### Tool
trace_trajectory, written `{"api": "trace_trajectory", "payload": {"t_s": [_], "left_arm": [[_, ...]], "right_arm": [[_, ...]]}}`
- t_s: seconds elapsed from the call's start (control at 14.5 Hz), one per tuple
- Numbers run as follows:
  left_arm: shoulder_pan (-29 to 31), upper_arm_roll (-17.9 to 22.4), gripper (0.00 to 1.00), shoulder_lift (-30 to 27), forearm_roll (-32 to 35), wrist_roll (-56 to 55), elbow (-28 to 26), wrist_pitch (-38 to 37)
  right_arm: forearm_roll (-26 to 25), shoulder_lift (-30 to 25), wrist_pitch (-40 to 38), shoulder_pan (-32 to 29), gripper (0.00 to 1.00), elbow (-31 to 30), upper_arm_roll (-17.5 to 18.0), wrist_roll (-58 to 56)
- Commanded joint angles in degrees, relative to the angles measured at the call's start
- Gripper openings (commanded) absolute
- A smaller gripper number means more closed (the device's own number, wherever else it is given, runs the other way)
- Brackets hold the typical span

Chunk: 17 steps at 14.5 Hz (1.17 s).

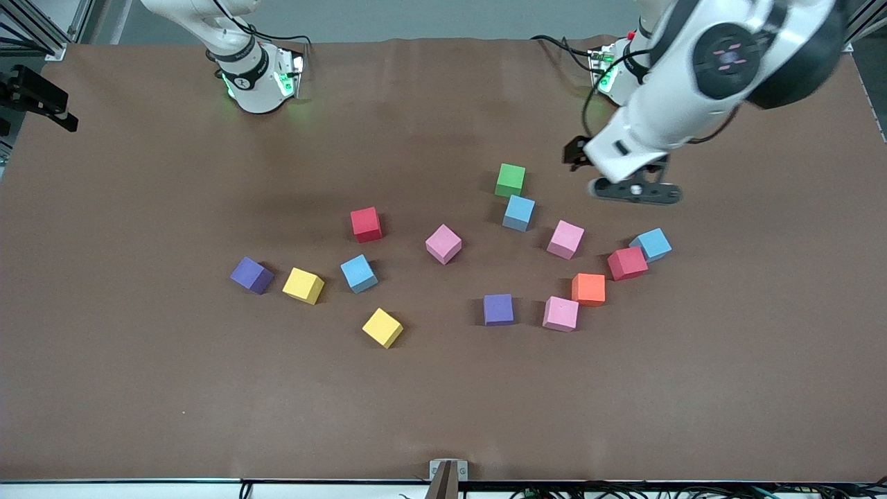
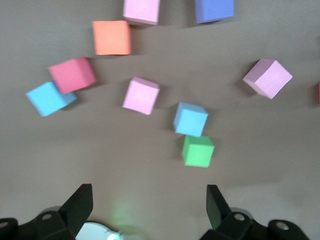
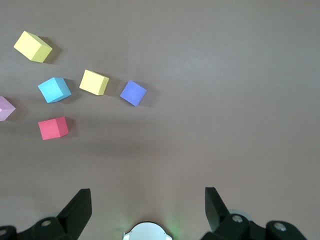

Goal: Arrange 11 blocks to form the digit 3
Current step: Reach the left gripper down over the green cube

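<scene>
Several blocks lie scattered singly on the brown table, and no digit 3 is in view. Toward the left arm's end are a green block [image 1: 510, 179] [image 2: 198, 151], a blue one [image 1: 519, 212] [image 2: 190, 119], a pink one [image 1: 565, 239] [image 2: 141, 95], a red one [image 1: 627, 263] touching another blue one [image 1: 651, 244], and an orange one [image 1: 588, 289]. Toward the right arm's end are a red block [image 1: 366, 224] [image 3: 53, 128], a yellow one [image 1: 303, 285] and a purple one [image 1: 251, 275]. My left gripper [image 1: 634, 189] [image 2: 148, 190] hangs open and empty over bare table beside the green block. My right gripper [image 3: 147, 195] is open and empty over bare table.
The two robot bases [image 1: 258, 80] [image 1: 613, 69] stand along the table's edge farthest from the front camera. My black right gripper juts in at the right arm's end. A small mount [image 1: 448, 475] sits at the edge nearest that camera.
</scene>
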Motion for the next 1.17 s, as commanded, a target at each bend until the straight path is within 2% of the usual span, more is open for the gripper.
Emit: {"api": "trace_trajectory", "payload": {"t_s": [0.0, 0.21, 0.34, 0.48, 0.76, 1.1], "left_arm": [[0.7, -4.7, 1.0, -1.6, 0.1, -4.0, -7.4, 7.4], [0.4, -9.3, 1.0, -1.5, 0.4, -8.1, -13.9, 15.3], [-0.9, -11.0, 1.0, -1.4, 2.3, -11.2, -18.6, 21.4], [-3.8, -11.2, 1.0, -0.5, 4.3, -13.9, -23.7, 28.4], [-6.6, -11.2, 1.0, 5.2, 8.9, -18.7, -27.3, 35.1], [-8.0, -11.2, 1.0, 5.8, 9.5, -19.0, -35.3, 47.0]], "right_arm": [[-0.6, 0.1, 0.3, -1.3, 1.0, 0.3, 0.6, -0.9], [-0.8, 1.1, 3.7, -1.6, 1.0, 0.2, 0.1, -1.0], [-0.9, 3.5, 4.4, -1.7, 1.0, 0.1, 0.0, -0.9], [-0.7, 7.6, 4.9, -2.2, 1.0, 0.2, -1.1, -0.9], [-0.8, 12.9, 8.5, -2.9, 1.0, 0.2, -1.4, -1.1], [0.5, 14.9, 9.6, -0.9, 1.0, -0.5, -1.1, 2.2]]}}
